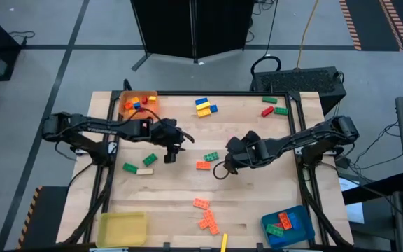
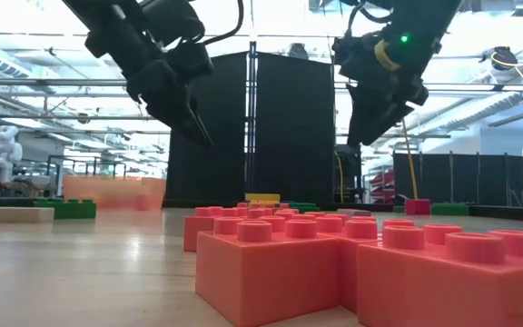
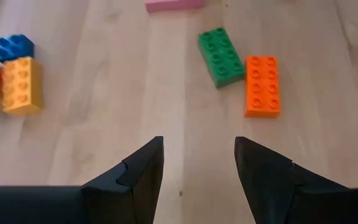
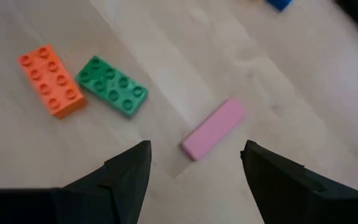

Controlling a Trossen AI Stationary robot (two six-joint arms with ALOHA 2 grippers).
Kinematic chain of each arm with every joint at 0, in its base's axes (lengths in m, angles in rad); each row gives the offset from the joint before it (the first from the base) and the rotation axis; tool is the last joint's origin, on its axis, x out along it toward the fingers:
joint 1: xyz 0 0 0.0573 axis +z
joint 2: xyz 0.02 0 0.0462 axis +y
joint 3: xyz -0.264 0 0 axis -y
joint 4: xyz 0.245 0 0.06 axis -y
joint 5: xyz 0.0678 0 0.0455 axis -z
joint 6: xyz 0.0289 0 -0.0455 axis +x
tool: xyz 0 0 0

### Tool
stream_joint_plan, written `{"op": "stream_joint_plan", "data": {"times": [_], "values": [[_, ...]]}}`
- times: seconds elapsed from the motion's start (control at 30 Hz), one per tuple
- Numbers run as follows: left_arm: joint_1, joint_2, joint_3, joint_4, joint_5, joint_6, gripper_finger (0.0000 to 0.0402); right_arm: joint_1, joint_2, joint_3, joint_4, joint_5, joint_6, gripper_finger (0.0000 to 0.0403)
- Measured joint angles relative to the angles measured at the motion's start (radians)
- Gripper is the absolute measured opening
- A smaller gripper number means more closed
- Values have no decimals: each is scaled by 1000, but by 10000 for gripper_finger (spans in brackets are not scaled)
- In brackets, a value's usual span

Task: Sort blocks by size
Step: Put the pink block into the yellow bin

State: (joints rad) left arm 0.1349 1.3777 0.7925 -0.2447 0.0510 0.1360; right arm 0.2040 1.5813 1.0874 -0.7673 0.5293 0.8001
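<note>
Both grippers hang open and empty above the middle of the table. My left gripper point(image 1: 173, 145) point(image 3: 199, 146) is left of a green brick point(image 1: 210, 156) point(image 3: 222, 56) and an orange brick point(image 1: 203, 165) point(image 3: 263, 85) lying flat side by side. My right gripper point(image 1: 229, 159) point(image 4: 196, 149) is just right of them, above a pink bar point(image 4: 213, 129) that lies flat on the wood and is hidden under the arm in the high view. In the low view both grippers point(image 2: 193, 123) point(image 2: 361, 127) are clear of the table.
An orange tray point(image 1: 126, 98) with bricks is at the far left, a yellow tray point(image 1: 122, 227) at the near left, and a blue tray point(image 1: 298, 212) with bricks at the near right. Loose bricks: yellow-blue cluster point(image 1: 203, 106), red and green point(image 1: 271, 106), green and cream point(image 1: 140, 166), orange point(image 1: 205, 213).
</note>
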Motion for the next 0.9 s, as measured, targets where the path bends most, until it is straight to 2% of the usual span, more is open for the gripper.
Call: {"op": "stream_joint_plan", "data": {"times": [0.13, 0.33, 0.47, 0.67, 0.9], "values": [[-23, 0, 0, -26, 0, -18, 199, -4, 25, 0, 1, -21, 53, 244], [-77, 0, -46, 24, 0, 1, 199, 18, 115, 0, 37, -146, 8, 244], [-106, 0, -91, 90, -4, -22, 199, 27, 167, 0, 75, -131, 21, 244], [-127, 0, -96, 102, -56, -97, 199, -46, 197, 0, 112, -7, 139, 244], [-140, 0, -97, 95, -58, -104, 199, -122, 197, 0, 50, -9, 287, 244]]}}
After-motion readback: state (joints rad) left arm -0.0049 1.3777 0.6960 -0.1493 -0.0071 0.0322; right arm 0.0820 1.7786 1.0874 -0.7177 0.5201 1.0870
